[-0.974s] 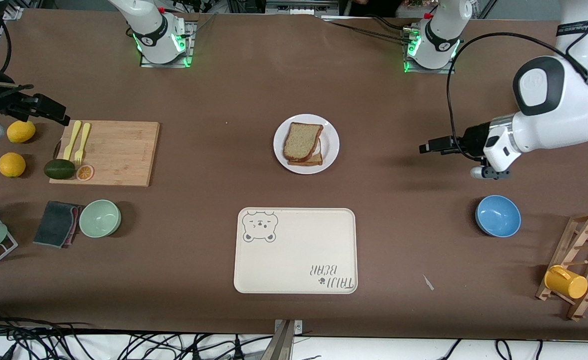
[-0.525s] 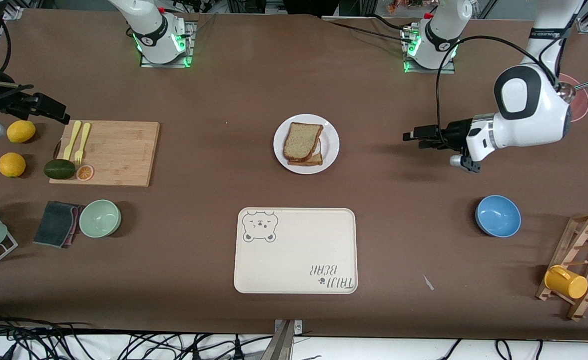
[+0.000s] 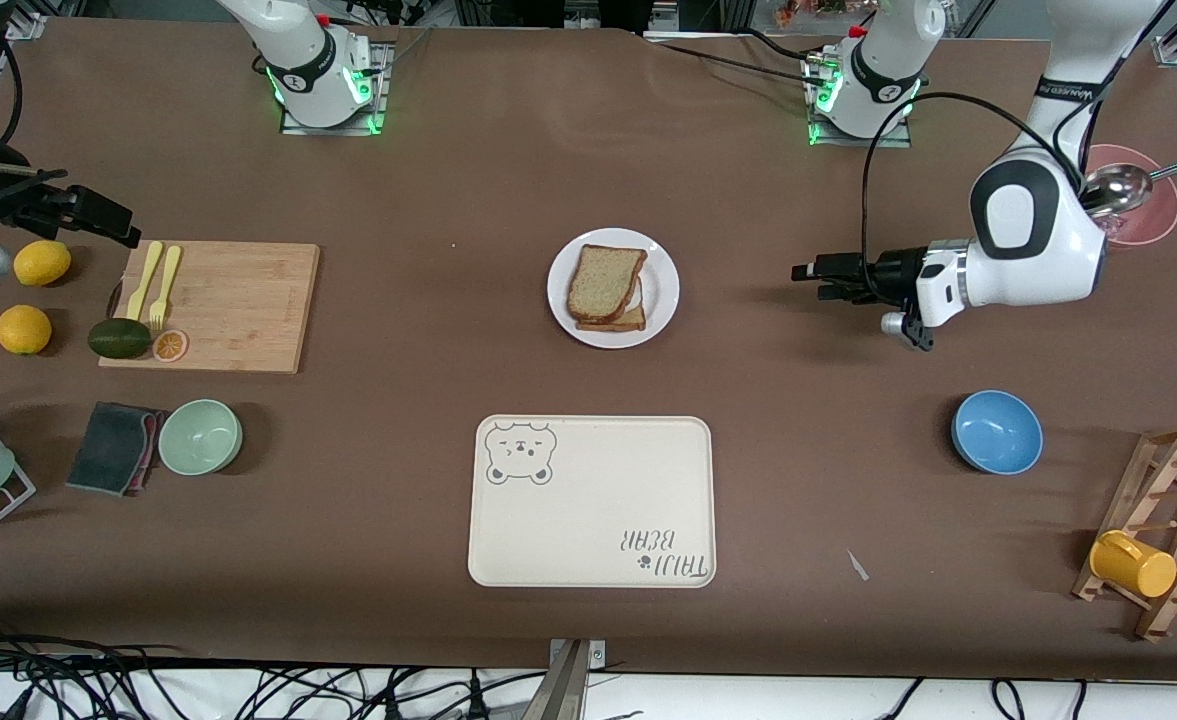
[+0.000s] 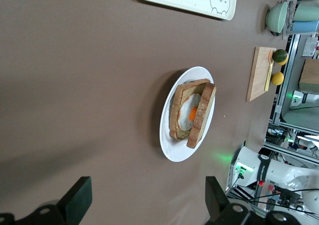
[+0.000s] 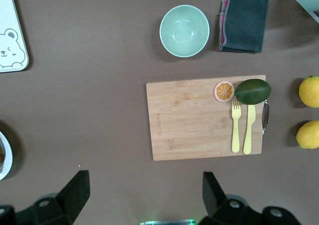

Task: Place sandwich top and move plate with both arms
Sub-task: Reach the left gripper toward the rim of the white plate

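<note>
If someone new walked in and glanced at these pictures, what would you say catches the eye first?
The white plate at the table's middle, with the sandwich top resting on an egg-bearing slice. Next, the left gripper, open, hovers over bare table between the plate and the left arm's end. Then the cream bear-print tray, nearer the front camera than the plate; the right gripper, open, waits above the lemons.

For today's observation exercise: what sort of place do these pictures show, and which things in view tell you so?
Probably a robotics lab staged as a kitchen: two robot arms bolted along a brown table, cables trailing off its edge, with a sandwich on a plate, a cutting board and bowls laid out.
</note>
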Motion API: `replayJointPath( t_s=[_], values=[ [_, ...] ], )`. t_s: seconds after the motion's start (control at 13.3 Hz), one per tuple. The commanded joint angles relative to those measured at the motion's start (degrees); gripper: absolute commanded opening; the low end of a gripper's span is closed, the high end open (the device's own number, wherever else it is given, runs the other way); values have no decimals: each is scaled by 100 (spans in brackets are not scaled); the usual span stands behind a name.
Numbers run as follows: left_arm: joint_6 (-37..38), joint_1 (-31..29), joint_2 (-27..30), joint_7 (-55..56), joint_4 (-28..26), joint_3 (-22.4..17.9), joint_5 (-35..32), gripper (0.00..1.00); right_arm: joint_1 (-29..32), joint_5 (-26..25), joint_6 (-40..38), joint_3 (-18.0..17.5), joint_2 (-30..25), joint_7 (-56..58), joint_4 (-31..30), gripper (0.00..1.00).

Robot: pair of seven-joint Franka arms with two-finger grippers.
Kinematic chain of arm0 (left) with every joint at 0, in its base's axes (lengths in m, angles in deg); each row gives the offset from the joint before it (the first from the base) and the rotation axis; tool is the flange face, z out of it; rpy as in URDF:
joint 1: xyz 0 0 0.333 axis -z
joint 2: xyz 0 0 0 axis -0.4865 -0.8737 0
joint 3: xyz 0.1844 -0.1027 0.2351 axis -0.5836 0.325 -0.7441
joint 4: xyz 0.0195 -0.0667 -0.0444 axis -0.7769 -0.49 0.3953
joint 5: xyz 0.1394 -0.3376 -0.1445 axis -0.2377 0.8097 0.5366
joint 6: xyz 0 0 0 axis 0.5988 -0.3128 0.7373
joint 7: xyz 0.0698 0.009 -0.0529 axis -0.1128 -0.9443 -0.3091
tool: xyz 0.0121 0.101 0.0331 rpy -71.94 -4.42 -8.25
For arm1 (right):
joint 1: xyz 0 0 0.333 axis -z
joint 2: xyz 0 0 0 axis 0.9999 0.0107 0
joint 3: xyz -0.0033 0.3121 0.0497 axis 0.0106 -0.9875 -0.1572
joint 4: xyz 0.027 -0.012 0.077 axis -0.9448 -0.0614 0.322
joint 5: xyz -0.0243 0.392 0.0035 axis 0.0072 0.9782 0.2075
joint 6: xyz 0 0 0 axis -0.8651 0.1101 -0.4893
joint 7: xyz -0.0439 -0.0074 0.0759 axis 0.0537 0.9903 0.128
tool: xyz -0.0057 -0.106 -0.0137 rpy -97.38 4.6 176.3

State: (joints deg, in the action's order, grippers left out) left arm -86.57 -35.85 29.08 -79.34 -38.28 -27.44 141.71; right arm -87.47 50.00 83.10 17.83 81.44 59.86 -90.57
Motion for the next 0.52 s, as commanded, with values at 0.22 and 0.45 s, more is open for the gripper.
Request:
replayJointPath(
  t_s=[0.22, 0.45],
  values=[
    [224, 119, -948, -481, 517, -76, 634, 100, 28, 64, -36, -4, -40, 3, -37, 100],
    [206, 444, -1036, -509, 482, -41, 1187, 100, 19, 73, -18, -4, -40, 3, -28, 100]
  ],
)
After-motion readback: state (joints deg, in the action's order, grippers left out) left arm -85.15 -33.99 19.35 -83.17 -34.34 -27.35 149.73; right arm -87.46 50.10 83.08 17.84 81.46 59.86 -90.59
